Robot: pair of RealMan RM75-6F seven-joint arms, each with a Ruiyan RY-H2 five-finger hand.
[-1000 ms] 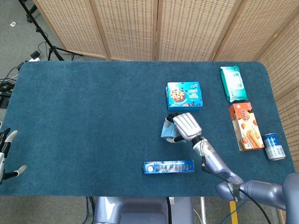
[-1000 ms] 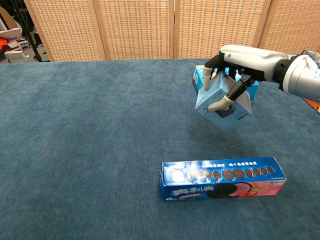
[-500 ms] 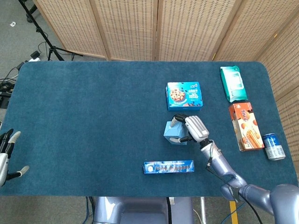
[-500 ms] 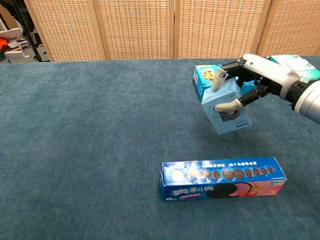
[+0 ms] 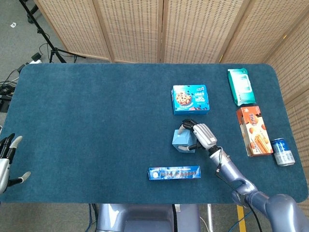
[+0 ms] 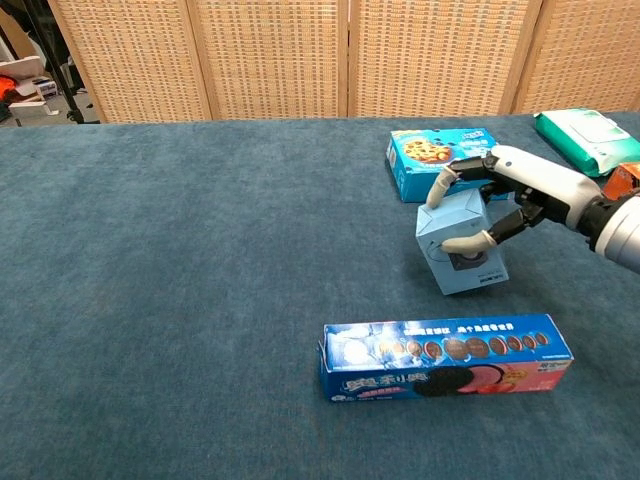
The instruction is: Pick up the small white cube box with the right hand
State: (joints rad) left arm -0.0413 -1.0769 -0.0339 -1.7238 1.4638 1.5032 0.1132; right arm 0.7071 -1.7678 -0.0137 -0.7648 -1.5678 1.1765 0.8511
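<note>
Since a second ago the right hand [image 5: 202, 136] has drawn back toward the robot and come down, and the small white cube box [image 5: 183, 140] has gone with it, from hanging tilted in the air to sitting low by the bench [image 5: 96, 121]. From the head camera the box lies between the blue cookie box [image 5: 191, 99] behind it and the long blue biscuit pack [image 5: 174, 172] in front, with the fingers wrapped over its right side and top; the left hand [image 5: 7, 162] waits at the bench's near left edge, fingers spread and holding nothing. Along the right edge sit a green wipes pack [image 5: 240, 85], an orange snack box [image 5: 254, 130] and a blue can [image 5: 283, 152], whose print is too small to read. From the chest camera the right hand [image 6: 520, 195] pinches the cube box [image 6: 460, 243] between the thumb on its front face and the fingers [image 6: 440, 186] over its top; the box is tilted and looks to touch or nearly touch the cloth, though I cannot tell which. To lift well, I judge the grip should stay firm and the wrist level out before rising straight up, clear of the biscuit pack [image 6: 445, 356]. That pack shows dark sandwich biscuits and small white characters I cannot read; the cookie box [image 6: 440, 157] pictures chip cookies; the cube bears a round grey mark.
</note>
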